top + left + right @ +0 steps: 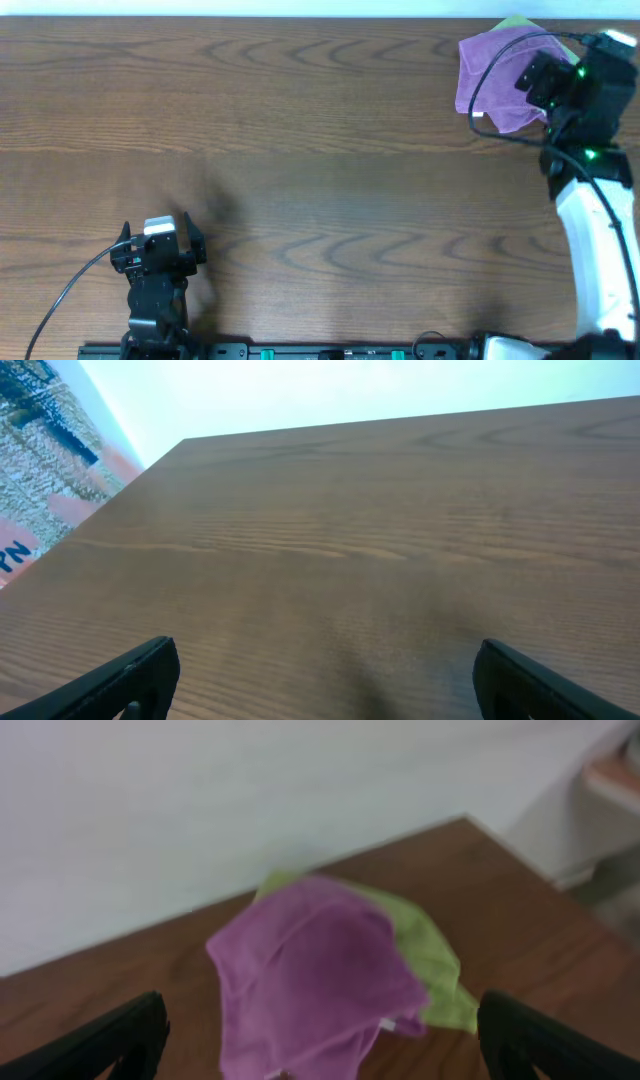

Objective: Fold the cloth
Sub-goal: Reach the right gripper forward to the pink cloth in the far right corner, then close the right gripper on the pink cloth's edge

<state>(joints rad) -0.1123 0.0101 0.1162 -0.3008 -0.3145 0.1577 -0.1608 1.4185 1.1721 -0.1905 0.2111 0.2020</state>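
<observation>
Purple cloth [493, 75] is bunched up at the desk's [320, 150] far right corner, lying on a lime-green cloth [428, 958]. Right gripper [320, 1042] hovers right by it, jaws wide apart. Left gripper [320, 682] sits over bare desk, jaws apart too.

The cloth [490, 75] lay at the far right corner of the table [300, 150], atop another cloth [515, 22]. The right gripper [528, 78] hung over its right side. The left gripper [162, 225] sat near-left, well apart.
</observation>
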